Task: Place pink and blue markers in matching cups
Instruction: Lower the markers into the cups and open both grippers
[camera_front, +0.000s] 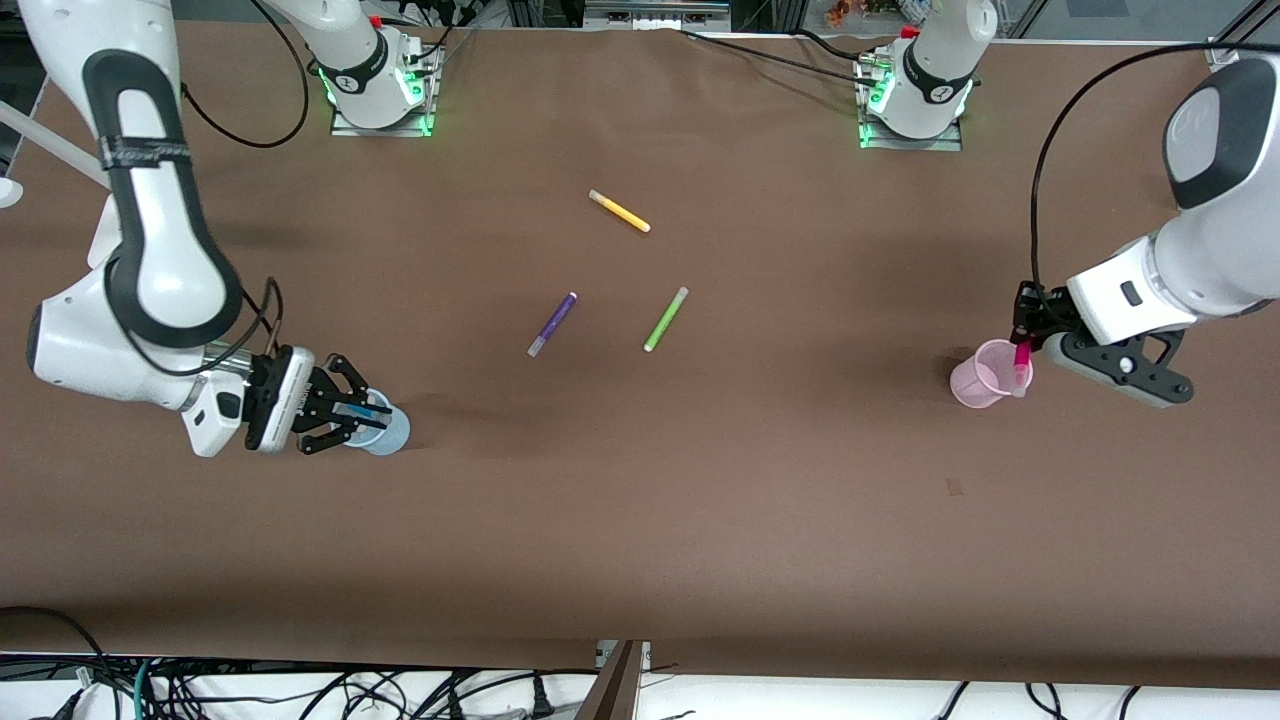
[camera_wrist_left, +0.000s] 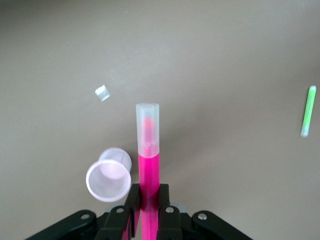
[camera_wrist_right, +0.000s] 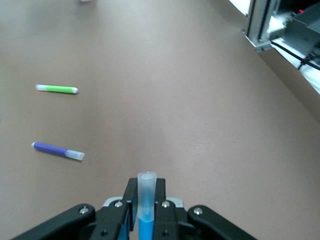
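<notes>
My left gripper (camera_front: 1022, 347) is shut on the pink marker (camera_front: 1021, 366) and holds it cap-down well above the pale pink cup (camera_front: 981, 375), at the left arm's end of the table. In the left wrist view the pink marker (camera_wrist_left: 148, 155) sits between the fingers (camera_wrist_left: 131, 195), beside the cup's mouth (camera_wrist_left: 108, 180), not inside it. My right gripper (camera_front: 360, 408) is shut on the blue marker (camera_front: 364, 409) over the pale blue cup (camera_front: 388, 432), at the right arm's end. The right wrist view shows the blue marker (camera_wrist_right: 146, 200) in the gripper (camera_wrist_right: 146, 206); the cup is hidden there.
A purple pen (camera_front: 552, 324) and a lime-green pen (camera_front: 666, 319) lie mid-table, with a yellow pen (camera_front: 619, 211) nearer the arm bases. The green pen (camera_wrist_right: 57, 89) and purple pen (camera_wrist_right: 58, 150) also show in the right wrist view. A small shiny scrap (camera_wrist_left: 102, 93) lies near the pink cup.
</notes>
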